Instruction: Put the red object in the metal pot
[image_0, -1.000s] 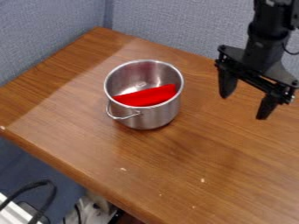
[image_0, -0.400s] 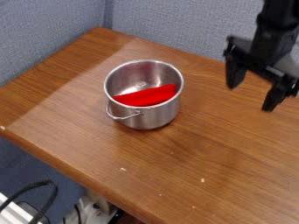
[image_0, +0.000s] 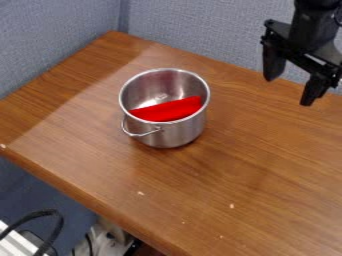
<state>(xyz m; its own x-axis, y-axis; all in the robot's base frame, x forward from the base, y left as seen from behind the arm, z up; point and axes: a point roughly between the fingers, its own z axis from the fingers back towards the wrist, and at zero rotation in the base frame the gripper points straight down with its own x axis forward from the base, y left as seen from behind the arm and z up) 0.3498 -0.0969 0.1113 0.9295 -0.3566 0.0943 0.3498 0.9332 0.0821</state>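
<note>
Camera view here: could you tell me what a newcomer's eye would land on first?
Probably the bright red rectangular block lying inside the shiny round steel pot, near the middle of the brown wooden table. Next, the black pincer at the upper right, open, empty and hanging apart from the pot.

Pot wall (image_0: 171, 128) hides lower part of red object (image_0: 171, 109); only upper face visible. My arm above gripper (image_0: 293, 75) cut off by top edge. Table (image_0: 254, 170) cut by right edge. Dark cables (image_0: 30, 235) at bottom left cut off, indistinct.
</note>
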